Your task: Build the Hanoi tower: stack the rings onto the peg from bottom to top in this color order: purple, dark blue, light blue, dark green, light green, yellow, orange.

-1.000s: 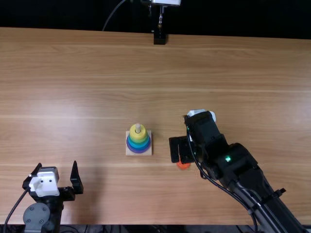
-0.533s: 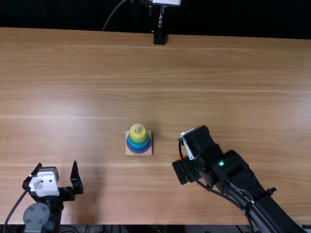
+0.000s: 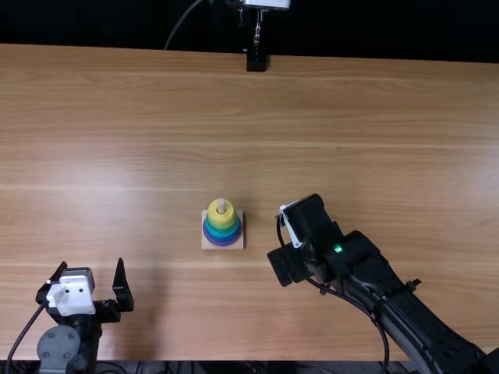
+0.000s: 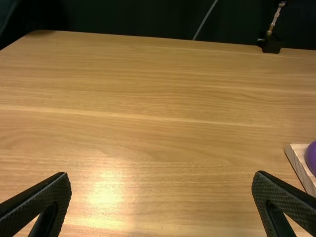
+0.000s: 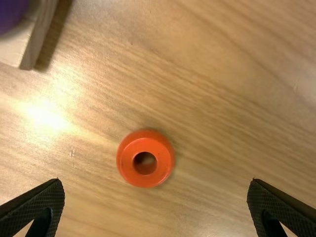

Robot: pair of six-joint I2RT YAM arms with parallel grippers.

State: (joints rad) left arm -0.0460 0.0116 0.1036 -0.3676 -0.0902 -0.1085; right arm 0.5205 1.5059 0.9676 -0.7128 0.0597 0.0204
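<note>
In the top view the tower stands on its wooden base (image 3: 235, 241), its peg (image 3: 221, 206) poking out above a yellow ring (image 3: 221, 215); green and light blue bands (image 3: 223, 232) lie beneath, over a purple ring (image 3: 221, 241). My right gripper (image 3: 282, 267) is right of the base. In the right wrist view an orange ring (image 5: 145, 158) lies flat on the table, ahead of and between the spread fingers of my right gripper (image 5: 155, 197). My left gripper (image 3: 90, 273) is open at the table's near left; in the left wrist view my left gripper (image 4: 162, 190) holds nothing.
The table (image 3: 156, 132) carries the tower left of its middle. A black mount (image 3: 256, 61) stands at the far edge. Part of the base (image 5: 30, 44) lies near the orange ring in the right wrist view.
My right gripper has turned and shifted toward the near edge, then slightly left, and now covers the orange ring glimpsed earlier. The left arm and the tower have kept still.
</note>
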